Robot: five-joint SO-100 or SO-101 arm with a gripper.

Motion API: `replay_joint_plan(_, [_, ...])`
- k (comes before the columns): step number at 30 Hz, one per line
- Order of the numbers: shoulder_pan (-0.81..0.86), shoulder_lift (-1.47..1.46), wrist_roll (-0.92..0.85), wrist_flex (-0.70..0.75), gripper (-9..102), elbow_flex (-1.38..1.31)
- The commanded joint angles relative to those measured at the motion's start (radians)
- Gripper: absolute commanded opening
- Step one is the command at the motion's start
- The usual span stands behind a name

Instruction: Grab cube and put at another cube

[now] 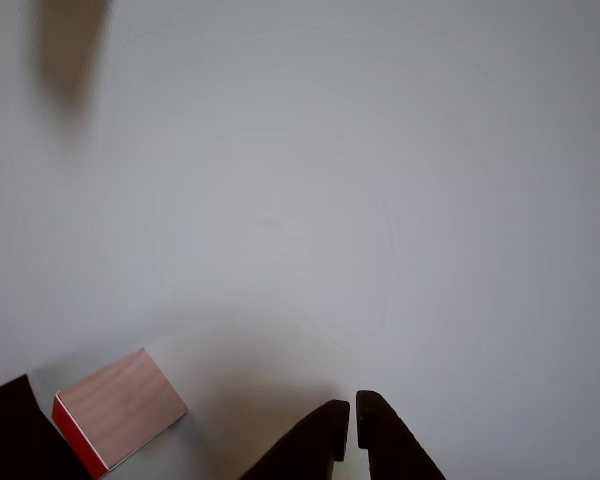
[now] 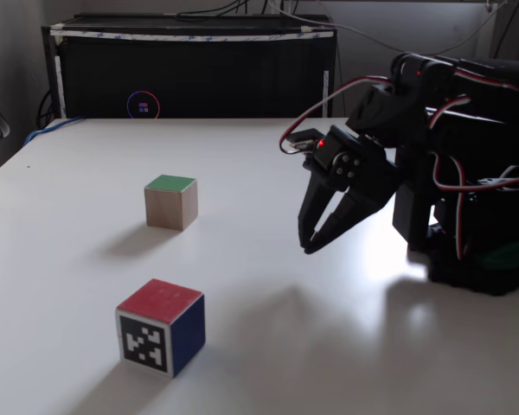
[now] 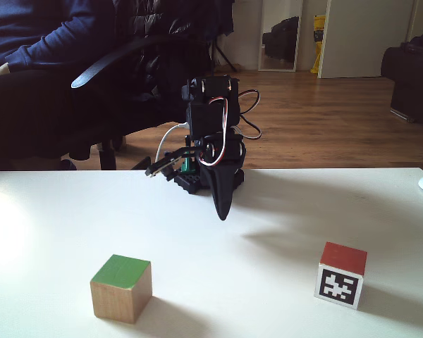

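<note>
Green-topped, the cube (image 2: pixel 171 202) sits mid-tabletop (image 2: pixel 268 156), apart from another cube (image 2: pixel 161 327) nearer the front edge. The hand (image 2: pixel 309 246) hovers nearly closed, holding nothing.

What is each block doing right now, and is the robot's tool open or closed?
green-topped cube: resting on the table, green face up, untouched
red-topped cube: resting on the table, red face up, black-and-white marker on one side
tool: closed, empty, tips pointing down just above the table

Your white table (image 2: pixel 268 164) carries a green-topped cube (image 2: pixel 171 201), a red-topped cube (image 2: pixel 161 326) well apart, and the arm's base (image 2: pixel 480 259).
</note>
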Motion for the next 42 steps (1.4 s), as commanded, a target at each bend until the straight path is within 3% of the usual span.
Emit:
replay_joint_plan(1, [0.063, 0.005, 0.006, 0.011, 0, -0.051])
replay_joint_plan(35, [0.133, 0.000, 0.048, -0.015, 0, -0.126])
replay_joint_plan(42, [0.147, -0.422, 0.146, -0.031, 9, -0.472])
